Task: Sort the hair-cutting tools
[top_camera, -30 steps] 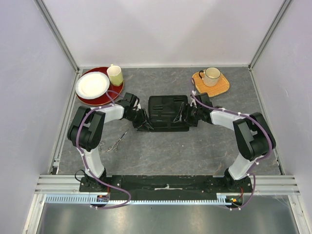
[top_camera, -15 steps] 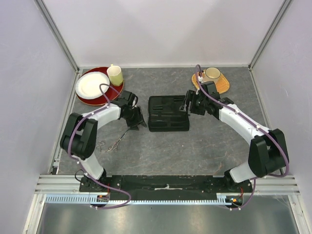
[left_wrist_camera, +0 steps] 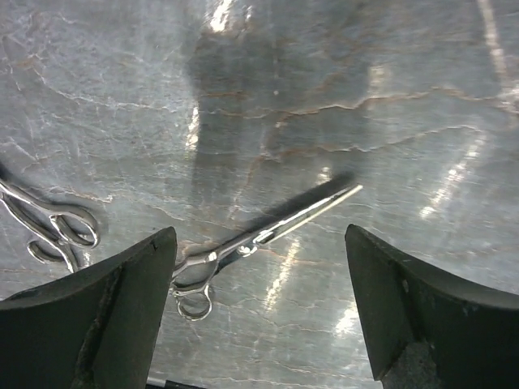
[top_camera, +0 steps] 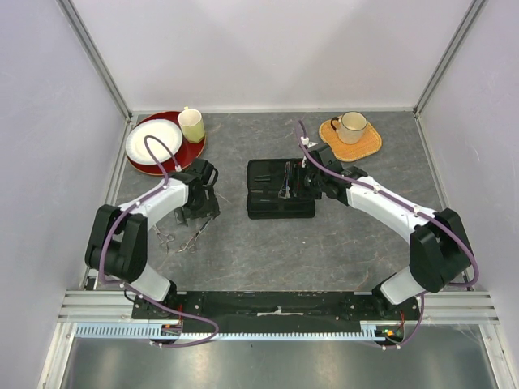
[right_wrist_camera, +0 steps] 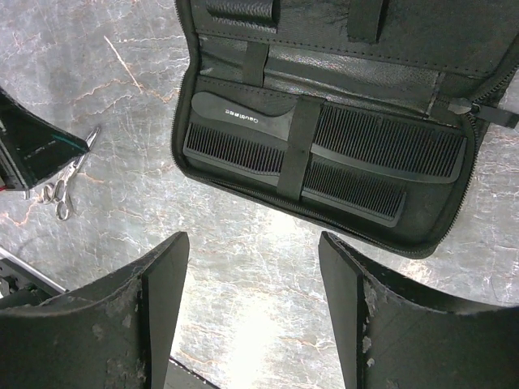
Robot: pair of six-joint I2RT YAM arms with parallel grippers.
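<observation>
The second scissors (left_wrist_camera: 53, 231) run off the left wrist view's edge; a strap (right_wrist_camera: 296, 146) hides the middle of the handled comb (right_wrist_camera: 239, 130) and the plain comb (right_wrist_camera: 381, 154) in the open case (right_wrist_camera: 454, 223); the first scissors (left_wrist_camera: 268, 231) lie on the table (left_wrist_camera: 324, 97) below the left gripper (left_wrist_camera: 259, 243), whose jaws now stand wider, its arm drawn back from the case; the right gripper (right_wrist_camera: 253, 239) hangs parted and empty, now over the combs.

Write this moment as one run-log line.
left gripper: open above two scissors on table | right gripper: open above case, two combs inside
</observation>
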